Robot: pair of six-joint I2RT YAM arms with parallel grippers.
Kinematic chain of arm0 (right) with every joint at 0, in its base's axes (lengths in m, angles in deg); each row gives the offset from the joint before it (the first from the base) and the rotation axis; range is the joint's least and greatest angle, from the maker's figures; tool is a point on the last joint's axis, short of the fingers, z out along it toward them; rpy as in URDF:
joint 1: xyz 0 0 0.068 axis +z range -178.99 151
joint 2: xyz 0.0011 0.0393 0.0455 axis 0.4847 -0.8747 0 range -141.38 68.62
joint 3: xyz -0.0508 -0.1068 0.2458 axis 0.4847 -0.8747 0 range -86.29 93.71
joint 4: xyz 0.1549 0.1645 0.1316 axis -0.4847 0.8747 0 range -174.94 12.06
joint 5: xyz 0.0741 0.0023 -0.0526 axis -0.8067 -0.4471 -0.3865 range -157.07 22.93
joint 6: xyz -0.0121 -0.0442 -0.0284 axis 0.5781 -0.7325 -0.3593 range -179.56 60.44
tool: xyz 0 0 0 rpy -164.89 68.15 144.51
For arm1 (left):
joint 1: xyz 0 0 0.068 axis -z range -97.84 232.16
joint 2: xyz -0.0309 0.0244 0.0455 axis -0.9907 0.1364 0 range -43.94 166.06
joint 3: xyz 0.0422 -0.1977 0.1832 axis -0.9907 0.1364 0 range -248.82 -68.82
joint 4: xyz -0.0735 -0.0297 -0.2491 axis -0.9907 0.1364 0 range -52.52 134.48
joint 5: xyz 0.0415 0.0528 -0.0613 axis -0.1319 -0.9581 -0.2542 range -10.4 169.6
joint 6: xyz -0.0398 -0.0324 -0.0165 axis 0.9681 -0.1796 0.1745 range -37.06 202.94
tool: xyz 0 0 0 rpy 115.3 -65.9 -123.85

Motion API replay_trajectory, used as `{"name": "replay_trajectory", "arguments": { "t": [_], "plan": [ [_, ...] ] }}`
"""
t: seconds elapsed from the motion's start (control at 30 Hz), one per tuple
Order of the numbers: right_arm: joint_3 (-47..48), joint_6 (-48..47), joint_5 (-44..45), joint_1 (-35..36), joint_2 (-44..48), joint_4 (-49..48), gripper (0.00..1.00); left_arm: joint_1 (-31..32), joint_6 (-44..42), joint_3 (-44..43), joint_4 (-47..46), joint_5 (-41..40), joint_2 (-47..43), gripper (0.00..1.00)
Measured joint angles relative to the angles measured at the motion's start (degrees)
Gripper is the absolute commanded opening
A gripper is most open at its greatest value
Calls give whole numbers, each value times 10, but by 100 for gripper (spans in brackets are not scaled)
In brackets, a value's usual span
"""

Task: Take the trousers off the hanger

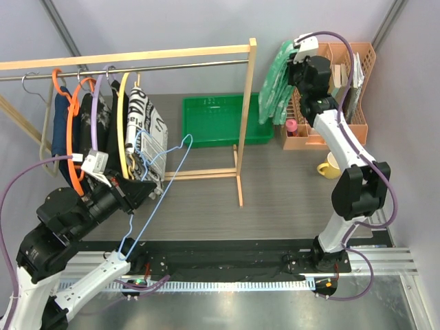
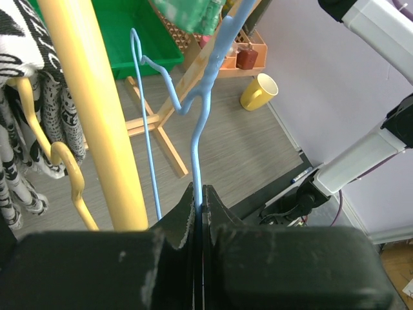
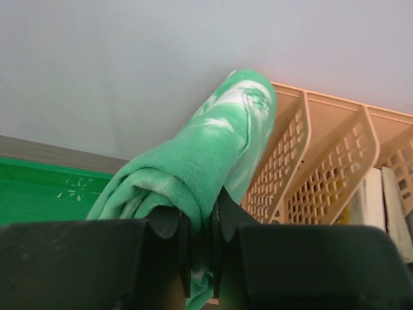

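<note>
The green mottled trousers [image 1: 277,86] hang folded from my right gripper [image 1: 297,60], high at the back right, clear of the hanger. In the right wrist view the jaws [image 3: 201,223] are shut on a fold of the trousers [image 3: 213,148]. The thin light blue wire hanger [image 1: 159,179] is bare and off the rail, slanting from its shoulder end near the green tray down to my left gripper [image 1: 141,187]. In the left wrist view that gripper [image 2: 199,201] is shut on the hanger's wire [image 2: 202,116].
A wooden clothes rack [image 1: 245,117] with a metal rail holds orange [image 1: 69,137] and yellow [image 1: 122,130] hangers and a newspaper-print garment [image 1: 148,130]. A green tray [image 1: 216,120] lies behind it. A tan basket [image 1: 344,89], red bottle and yellow mug [image 1: 330,167] stand right.
</note>
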Motion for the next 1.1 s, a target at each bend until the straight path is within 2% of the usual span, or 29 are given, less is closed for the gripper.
{"name": "replay_trajectory", "arguments": {
  "t": [0.6,1.1],
  "plan": [
    [3,17,-38,10,54,78,1,0,2,0,-8,8,7,0],
    [69,27,-68,35,47,85,1,0,10,0,-8,8,3,0]
  ]
}}
